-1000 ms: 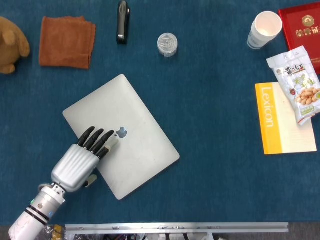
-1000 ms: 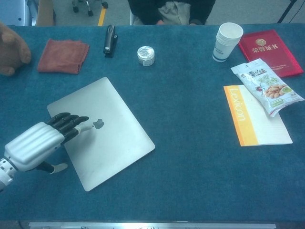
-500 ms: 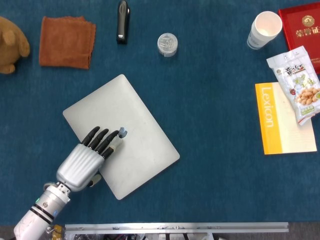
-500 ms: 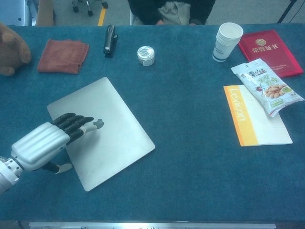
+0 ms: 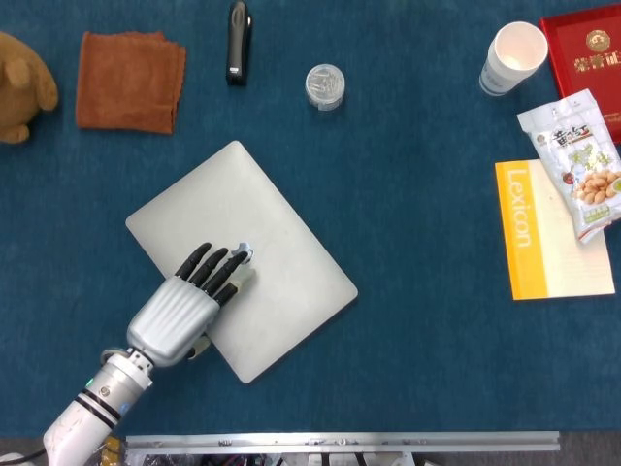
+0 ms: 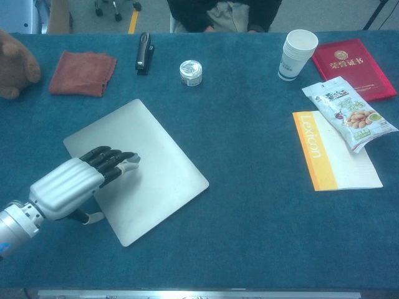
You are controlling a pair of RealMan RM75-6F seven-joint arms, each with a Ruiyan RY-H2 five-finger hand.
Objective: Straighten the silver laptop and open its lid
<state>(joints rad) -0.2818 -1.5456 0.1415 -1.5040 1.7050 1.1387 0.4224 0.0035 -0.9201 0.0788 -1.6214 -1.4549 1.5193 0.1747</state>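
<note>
The silver laptop (image 5: 262,243) (image 6: 156,156) lies closed and skewed on the blue table, its corners pointing up-left and down-right. My left hand (image 5: 184,306) (image 6: 72,187) rests flat on the lid, dark fingers stretched toward the logo at the lid's middle, which the fingertips partly cover. The thumb hangs off the laptop's near-left edge. The hand holds nothing. My right hand shows in neither view.
At the back lie a brown cloth (image 5: 131,80), a black stapler (image 5: 238,41) and a small round tin (image 5: 325,85). A teddy bear (image 5: 21,85) sits far left. On the right are a paper cup (image 5: 512,56), a red booklet (image 5: 587,49), a snack bag (image 5: 577,160) and a yellow-spined book (image 5: 548,233).
My left hand has slid right along the lid and now covers the logo. The laptop has shifted right and turned slightly.
</note>
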